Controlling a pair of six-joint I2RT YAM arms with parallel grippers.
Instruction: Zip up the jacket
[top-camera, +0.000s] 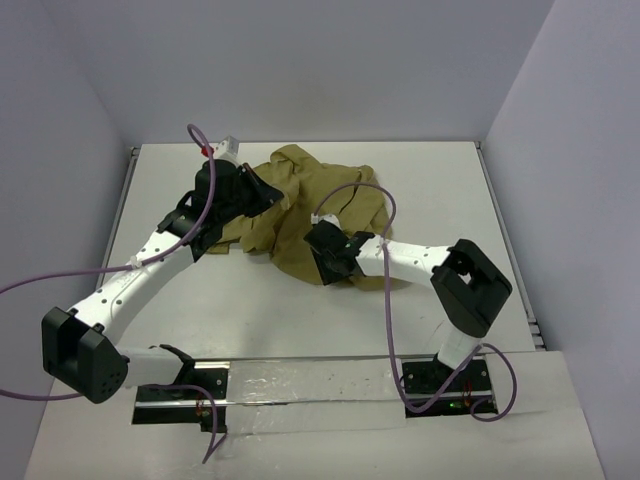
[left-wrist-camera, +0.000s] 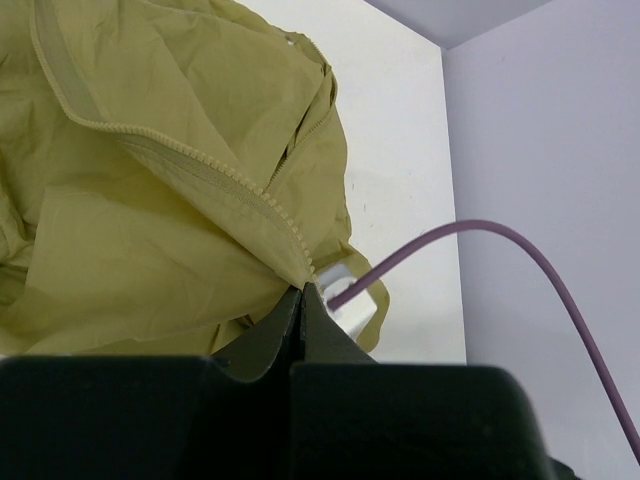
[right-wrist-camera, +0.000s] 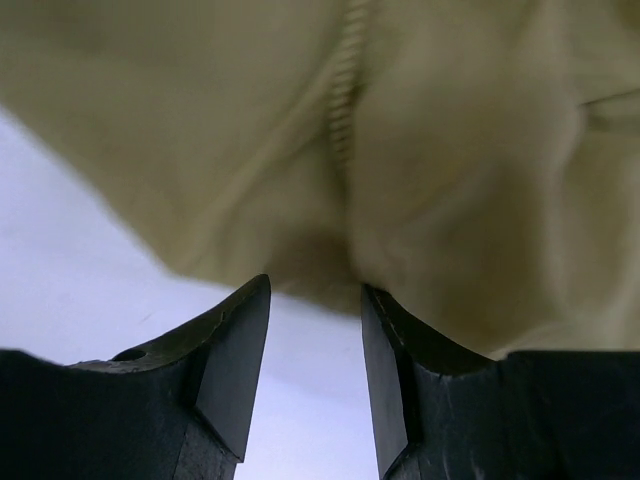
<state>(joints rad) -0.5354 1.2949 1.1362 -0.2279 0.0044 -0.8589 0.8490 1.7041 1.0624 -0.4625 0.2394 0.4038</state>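
The olive-tan jacket (top-camera: 300, 205) lies crumpled at the middle back of the white table. My left gripper (top-camera: 268, 193) is at its left edge. In the left wrist view the jaws are pressed together at their tips (left-wrist-camera: 303, 288), pinching the cloth where a line of zipper teeth (left-wrist-camera: 200, 165) ends. The jacket (left-wrist-camera: 140, 230) hangs bunched above them. My right gripper (top-camera: 335, 258) sits at the jacket's near edge. In the right wrist view it (right-wrist-camera: 315, 292) is open, and the jacket (right-wrist-camera: 430, 160) with a blurred zipper line (right-wrist-camera: 343, 100) lies just beyond the fingertips, nothing between them.
Purple cables (top-camera: 385, 260) loop over both arms, and one crosses the left wrist view (left-wrist-camera: 480, 235). Grey walls close in the table (top-camera: 420, 180) at the back and both sides. The arm bases stand on a rail (top-camera: 300, 385) at the near edge.
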